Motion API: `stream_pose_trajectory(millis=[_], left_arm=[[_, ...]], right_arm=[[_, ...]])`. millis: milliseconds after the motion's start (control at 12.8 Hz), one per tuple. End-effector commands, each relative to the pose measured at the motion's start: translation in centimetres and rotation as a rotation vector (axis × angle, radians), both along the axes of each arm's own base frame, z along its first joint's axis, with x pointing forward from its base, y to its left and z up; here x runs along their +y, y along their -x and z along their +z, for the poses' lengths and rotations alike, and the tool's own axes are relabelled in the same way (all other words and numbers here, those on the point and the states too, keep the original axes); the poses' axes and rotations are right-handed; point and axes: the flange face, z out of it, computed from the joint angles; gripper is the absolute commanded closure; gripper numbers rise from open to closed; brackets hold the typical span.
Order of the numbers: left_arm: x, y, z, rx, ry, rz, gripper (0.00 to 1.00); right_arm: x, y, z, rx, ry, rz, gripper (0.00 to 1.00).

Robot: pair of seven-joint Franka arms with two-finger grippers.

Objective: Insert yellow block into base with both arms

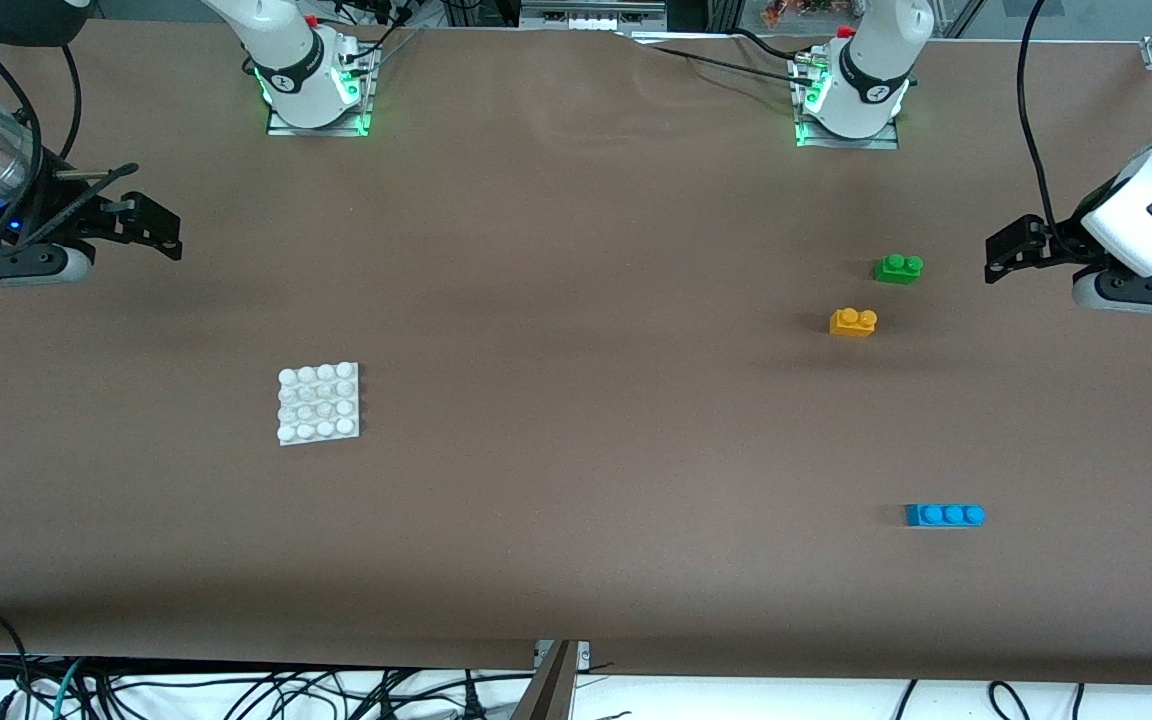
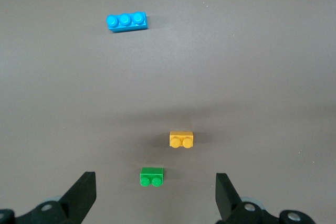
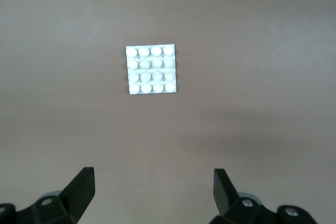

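Note:
The yellow block (image 1: pixel 853 322) lies on the table toward the left arm's end, studs up; it also shows in the left wrist view (image 2: pixel 181 139). The white base (image 1: pixel 319 403) lies flat toward the right arm's end and shows in the right wrist view (image 3: pixel 151 70). My left gripper (image 1: pixel 1004 250) is open and empty, up in the air at the left arm's end of the table, apart from the yellow block; its fingers (image 2: pixel 84 187) stand wide. My right gripper (image 1: pixel 164 228) is open and empty at the right arm's end, apart from the base; its fingers (image 3: pixel 81 182) stand wide.
A green two-stud brick (image 1: pixel 898 268) lies just farther from the front camera than the yellow block, beside it (image 2: pixel 151 177). A blue three-stud brick (image 1: pixel 945 515) lies nearer to the front camera (image 2: pixel 126 22). Brown table cloth covers the table.

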Motion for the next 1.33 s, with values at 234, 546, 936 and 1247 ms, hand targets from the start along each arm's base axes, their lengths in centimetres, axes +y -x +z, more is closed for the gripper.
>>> stream_pose_trajectory(millis=[234, 546, 936, 1247], left_arm=[[0.12, -0.27, 0.63, 0.005, -0.017, -0.01, 0.0], [0.38, -0.29, 0.7, 0.004, -0.017, -0.007, 0.0], [0.12, -0.28, 0.7, 0.004, -0.017, -0.012, 0.0], [0.12, -0.28, 0.7, 0.004, -0.017, -0.012, 0.0]], right_arm=[[1.35, 0.57, 1.04, -0.015, -0.002, 0.029, 0.0], [1.39, 0.41, 1.06, -0.021, -0.005, 0.031, 0.0], [1.27, 0.57, 1.1, -0.015, -0.002, 0.029, 0.0], [1.26, 0.63, 0.86, -0.007, -0.001, 0.031, 0.0]])
